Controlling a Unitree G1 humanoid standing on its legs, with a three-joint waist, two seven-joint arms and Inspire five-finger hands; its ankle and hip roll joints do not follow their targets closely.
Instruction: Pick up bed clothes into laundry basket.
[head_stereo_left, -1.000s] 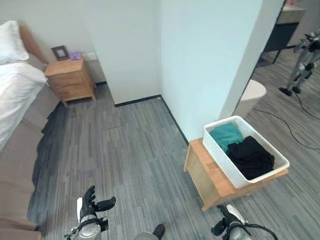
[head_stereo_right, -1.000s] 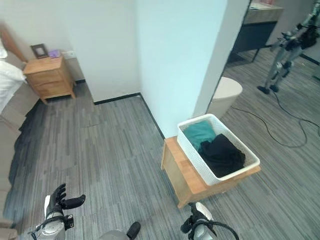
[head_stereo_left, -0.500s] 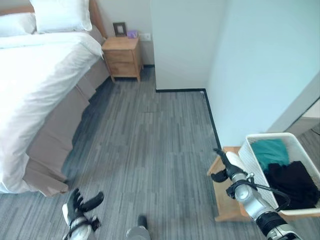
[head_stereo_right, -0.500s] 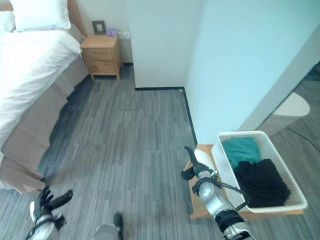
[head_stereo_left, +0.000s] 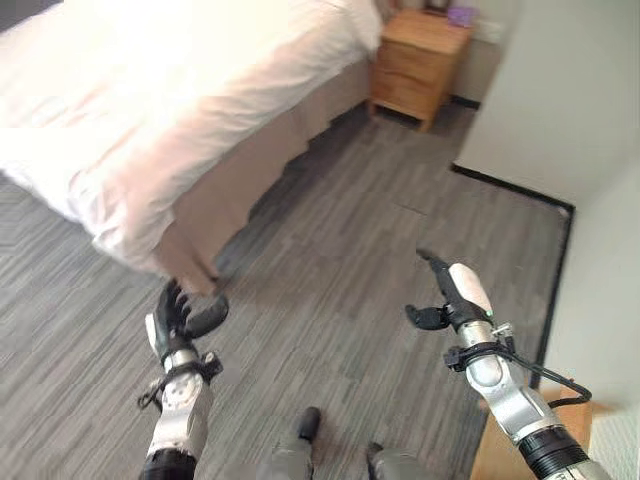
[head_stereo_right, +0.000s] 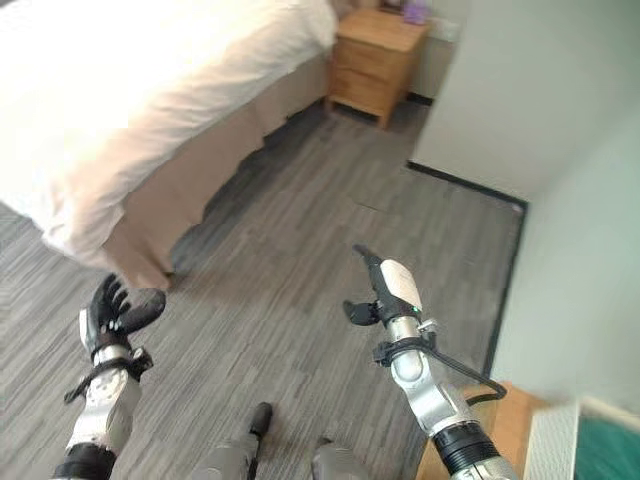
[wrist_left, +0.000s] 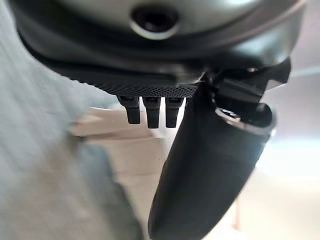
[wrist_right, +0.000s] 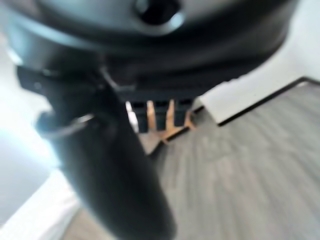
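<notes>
Legibly, no writing or label can be made out on anything in view. Counted: one bed (head_stereo_left: 190, 110) with white bedding (head_stereo_left: 150, 80), one wooden nightstand (head_stereo_left: 415, 60), and one corner of a white laundry basket (head_stereo_right: 560, 440) holding teal cloth (head_stereo_right: 610, 450), resting on a low wooden stand (head_stereo_right: 500, 425).

Left hand (head_stereo_left: 178, 318): fingers (wrist_left: 150, 111) relaxed and spread, thumb held out to the side, grasping nothing; it hangs above grey plank floor (head_stereo_left: 330, 260), with the bed's lower corner and beige skirt (head_stereo_left: 230, 180) just beyond the fingertips, not touching.

Right hand (head_stereo_left: 455, 298): fingers (wrist_right: 160, 112) straight, pointing forward, thumb out toward the left hand, empty and touching nothing; only floor lies past the fingertips, the nightstand well beyond. The basket sits behind and to the outer side of this hand, well apart from the bed. No loose garment can be told apart on the bedding.
</notes>
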